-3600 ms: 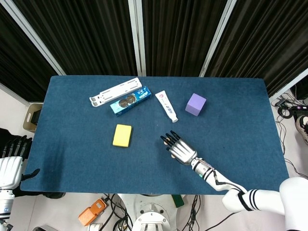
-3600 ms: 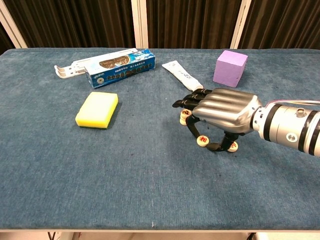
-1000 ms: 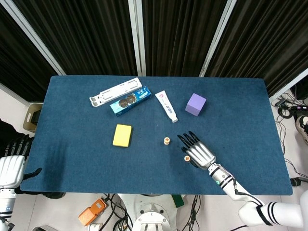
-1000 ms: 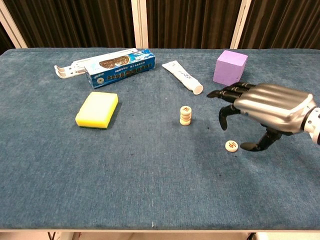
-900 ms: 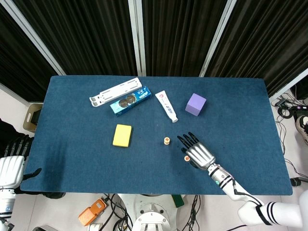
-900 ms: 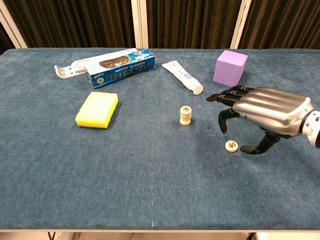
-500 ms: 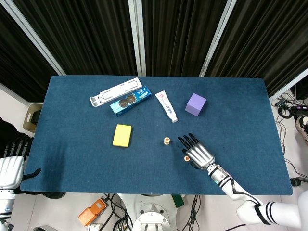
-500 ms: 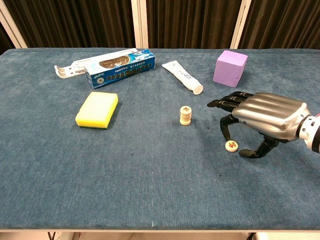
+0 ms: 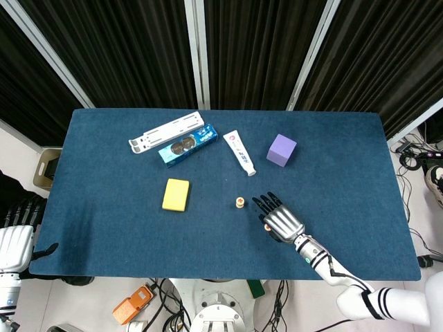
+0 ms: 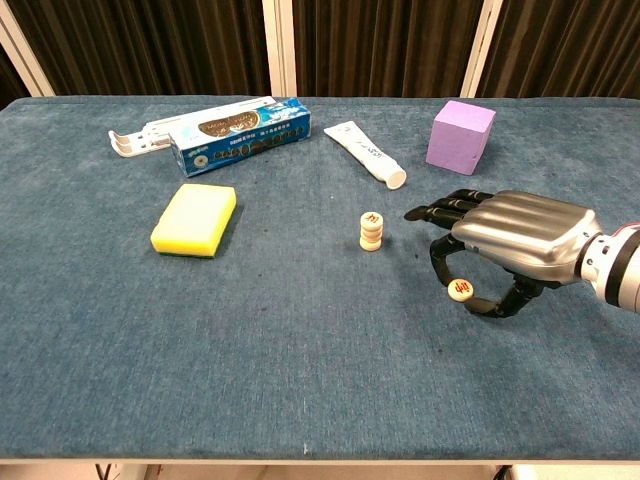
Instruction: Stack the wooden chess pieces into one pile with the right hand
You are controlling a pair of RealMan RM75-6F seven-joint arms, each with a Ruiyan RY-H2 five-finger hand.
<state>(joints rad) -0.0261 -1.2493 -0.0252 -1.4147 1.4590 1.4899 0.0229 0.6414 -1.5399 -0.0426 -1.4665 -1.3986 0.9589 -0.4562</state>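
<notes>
Right of the table's middle: the right hand (image 10: 505, 248) hung low over the blue table (image 10: 300, 370), a loose chess piece (image 10: 460, 289) pinched between a fingertip and the thumb, the other fingers reaching toward the pile.
Pile: the stacked chess pieces (image 10: 371, 231) stood upright just left of the hand, apart from it; in the head view the stack (image 9: 239, 203) showed as one small disc beside the hand (image 9: 280, 223).
Piece in hand: whether it had left the cloth or only rested on it could not be told.
Handling: small, light, stiff wooden discs, probably smooth-faced and apt to slide or roll on edge; best taken by the rim from two sides and kept flat.
Risk: the pile looked narrow and easy to topple, so a brush from the spread fingers might scatter it.
Left hand: the left hand (image 9: 14, 235) sat off the table's left edge, apparently holding nothing; how its fingers lay was not clear.
Nearby: a white tube (image 10: 366, 153) and a purple cube (image 10: 460, 136) lay beyond the hand; a yellow sponge (image 10: 195, 218), a blue box (image 10: 238, 136) and a white plastic holder (image 10: 150, 132) lay well to the left.
In the way: nothing lay between the hand and the pile.
</notes>
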